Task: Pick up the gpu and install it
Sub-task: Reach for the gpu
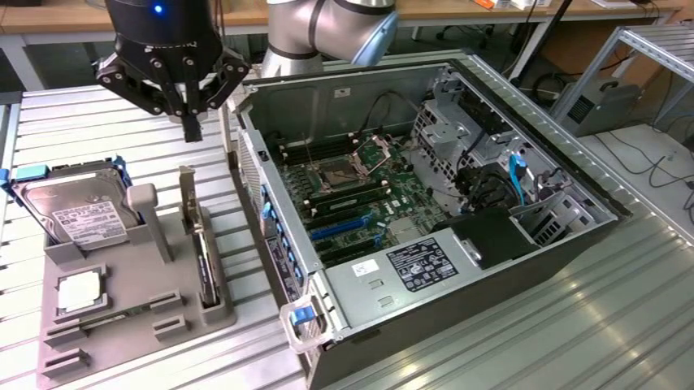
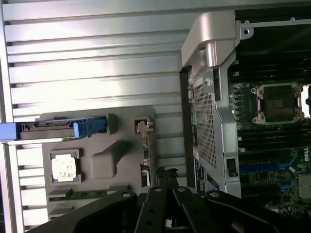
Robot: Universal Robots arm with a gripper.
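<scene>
Claw (image 1: 193, 128): closed, fingers pressed together, gripping nothing. It hangs high above the gpu, near its bracket end, and clear of it.

The gpu (image 1: 203, 244) stands on its long edge in a slot of the grey fixture tray (image 1: 130, 325), with its silver bracket at the end nearer the claw. In my judgement, this upright stance is meant to leave its top edge free for a pinch from above.

On the same tray, the hard drive (image 1: 81, 213) leans in its own cradle and the small silver chip (image 1: 78, 291) lies flat in a recess.

The computer case (image 1: 304, 106) lies on its side just beside the tray, panel off, so the motherboard (image 1: 369, 195) faces upward. By the look of it, installation has not begun.
</scene>
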